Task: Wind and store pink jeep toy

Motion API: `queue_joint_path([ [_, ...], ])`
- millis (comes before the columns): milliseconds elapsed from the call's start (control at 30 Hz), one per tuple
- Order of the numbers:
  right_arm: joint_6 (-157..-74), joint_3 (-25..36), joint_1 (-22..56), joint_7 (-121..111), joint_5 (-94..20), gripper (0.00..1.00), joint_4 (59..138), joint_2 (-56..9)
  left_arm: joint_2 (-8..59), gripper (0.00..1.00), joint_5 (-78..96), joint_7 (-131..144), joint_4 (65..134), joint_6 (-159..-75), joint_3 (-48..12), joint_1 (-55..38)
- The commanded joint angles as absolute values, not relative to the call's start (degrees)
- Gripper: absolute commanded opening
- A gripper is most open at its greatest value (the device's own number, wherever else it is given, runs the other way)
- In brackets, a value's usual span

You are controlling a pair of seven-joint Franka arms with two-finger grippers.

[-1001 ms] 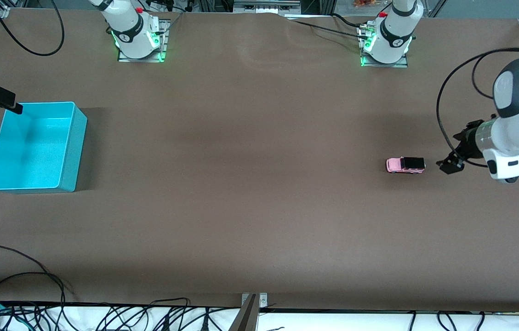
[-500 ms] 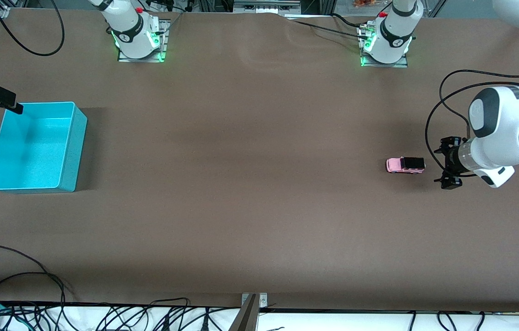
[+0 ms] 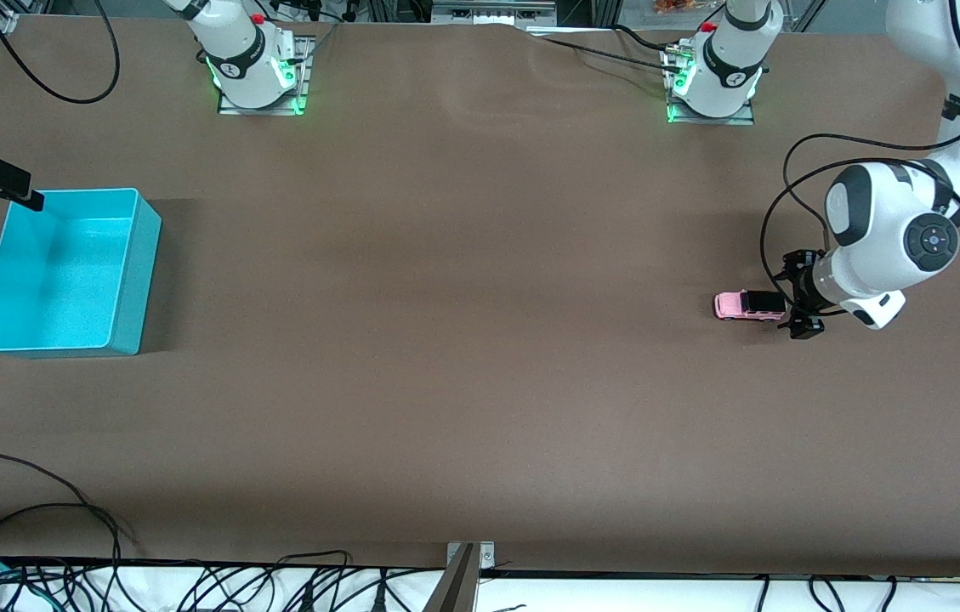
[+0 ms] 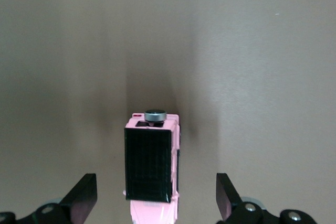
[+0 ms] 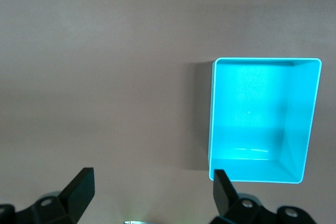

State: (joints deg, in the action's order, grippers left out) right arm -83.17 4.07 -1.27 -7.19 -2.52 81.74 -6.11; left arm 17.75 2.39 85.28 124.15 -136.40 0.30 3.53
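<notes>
Pink jeep toy (image 3: 749, 305) — one; bin (image 3: 63, 272) — one.

- The table (image 3: 462, 357) under me looked like matt brown cloth or paper, faintly rippled.
- The pink jeep toy (image 4: 152, 174) looked like smooth plastic, its black roof ribbed.
- The turquoise bin (image 5: 262, 174) was plastic, its floor finely grained.
- My fingers (image 4: 84, 198) were matt black.

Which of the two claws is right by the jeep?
The left claw, open and low at the jeep's black-roofed end, fingers either side. The right claw, also open, waits by the bin at the right arm's end.
</notes>
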Motion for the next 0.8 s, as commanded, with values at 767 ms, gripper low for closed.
queue_joint_path([
  [767,-82.62,4.13,-1.23,-7.12,-3.69,1.0,80.86,-6.06,19.69,0.87,3.78,85.6,131.75,-149.85,-1.32,3.52],
])
